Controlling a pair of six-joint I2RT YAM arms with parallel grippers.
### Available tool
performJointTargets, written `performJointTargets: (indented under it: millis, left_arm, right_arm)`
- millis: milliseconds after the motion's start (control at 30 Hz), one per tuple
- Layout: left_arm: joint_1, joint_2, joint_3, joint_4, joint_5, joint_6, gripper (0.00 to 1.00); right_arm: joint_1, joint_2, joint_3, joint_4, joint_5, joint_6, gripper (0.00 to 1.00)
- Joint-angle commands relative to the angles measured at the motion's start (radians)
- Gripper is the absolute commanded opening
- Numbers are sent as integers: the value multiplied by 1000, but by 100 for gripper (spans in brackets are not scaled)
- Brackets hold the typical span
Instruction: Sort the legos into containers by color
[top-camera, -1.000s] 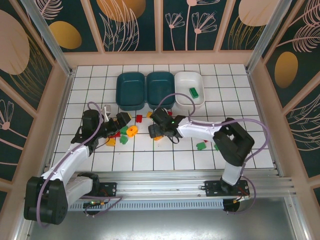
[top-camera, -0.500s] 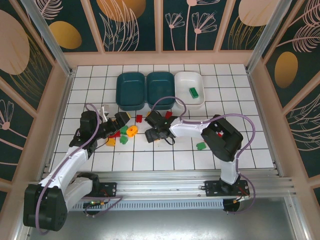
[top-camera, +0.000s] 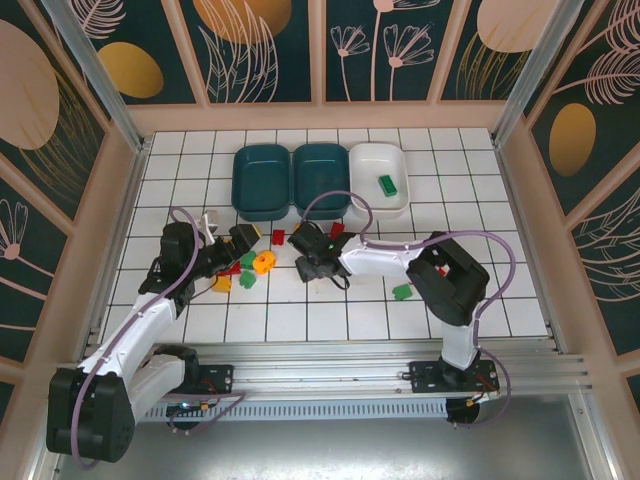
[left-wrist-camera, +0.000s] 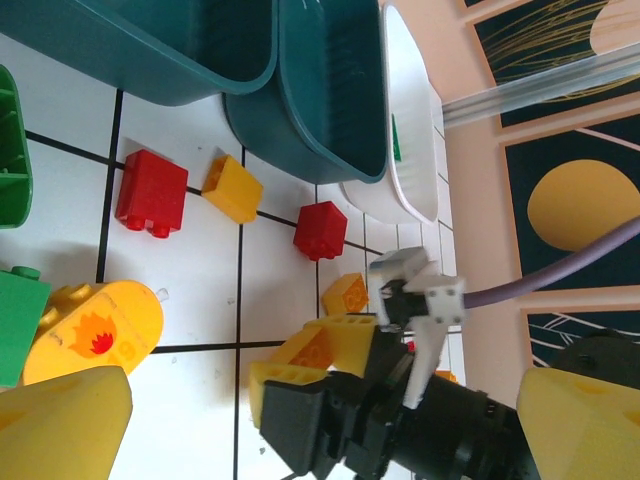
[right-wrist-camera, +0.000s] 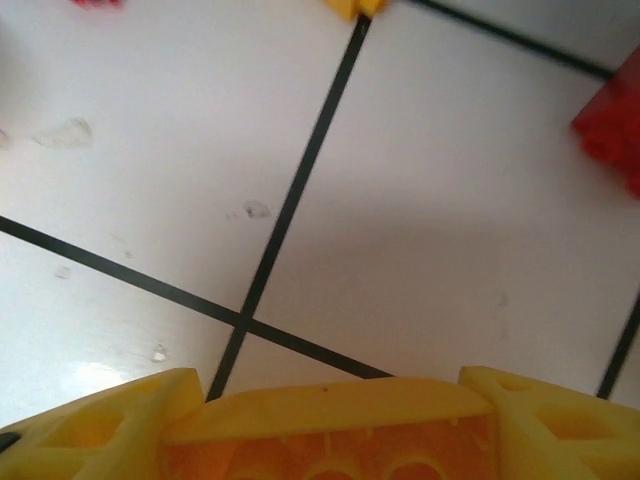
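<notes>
Big picture first: the tiled table (top-camera: 470, 240) carried everything, w/ both arms reaching in toward centre. At 12 o'clock the three containers sat in a row, side against side: left teal tray (top-camera: 261, 181), middle teal tray (top-camera: 321, 178), and white tray (top-camera: 372, 165) at the 1 o'clock end. They were prob parked there so either arm could reach them. We saw nothing in the teal pair. The white tray held one green brick (top-camera: 387, 184), so we judged white = green.

The left claw (top-camera: 232, 238) sat high at approx 9 o'clock of centre, jaws spread as wide as they go, nothing in them. It was aimed over the loose heap (top-camera: 245, 268) of red, green and orange legos, ready for a pick, we reckoned.

The right claw (top-camera: 306, 262), at 3 o'clock of that heap, pointed down w/ jaws about half closed round a yellow-orange brick (right-wrist-camera: 330, 410). Its pads (right-wrist-camera: 100, 430) looked flush on both ends, and the brick seemed down on the tile, not lifted yet. Straddling it endwise prob gave the squarest grip.

Strays: a red brick (left-wrist-camera: 151, 193) and a small yellow brick (left-wrist-camera: 232, 188) lay just short of the teal trays, and a lone green one (top-camera: 402, 292) at 4 o'clock. Sort barely begun, by our count.
</notes>
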Motion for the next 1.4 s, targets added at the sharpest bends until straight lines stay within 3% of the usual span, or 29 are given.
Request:
performJointTargets:
  millis: [0, 167, 267, 433, 633, 833, 1033, 1167, 1267, 1367]
  left_arm:
    - [-6, 12, 20, -6, -20, -21, 99]
    - [-5, 2, 35, -88, -210, -120, 99]
    - [-4, -35, 11, -63, -250, -186, 98]
    - [-5, -70, -7, -71, -252, -199, 99]
    - [-4, -83, -25, -67, -208, -172, 99]
    - [-4, -31, 9, -89, -160, -113, 99]
    - [-4, -3, 0, -39, -110, -114, 98]
    - [-14, 3, 61, -87, -106, -21, 98]
    - [-92, 43, 163, -188, -194, 83, 95]
    - [-235, 148, 270, -253, -317, 153, 90]
  right_arm:
    - [-35, -73, 92, 26, 38, -46, 59]
    - [-148, 6, 242, 88, 25, -118, 58]
    - [-217, 102, 360, 112, 7, -131, 58]
    - [-279, 284, 590, 36, -7, -158, 58]
    - [-311, 387, 726, -16, -30, -175, 61]
    - [-317, 408, 811, -78, -26, -169, 77]
    - [-311, 305, 721, -54, 26, -157, 80]
    - [-302, 150, 520, 13, 66, -135, 79]
    - [-312, -2, 288, 85, 99, -80, 78]
    - [-340, -147, 76, 151, 89, -14, 72]
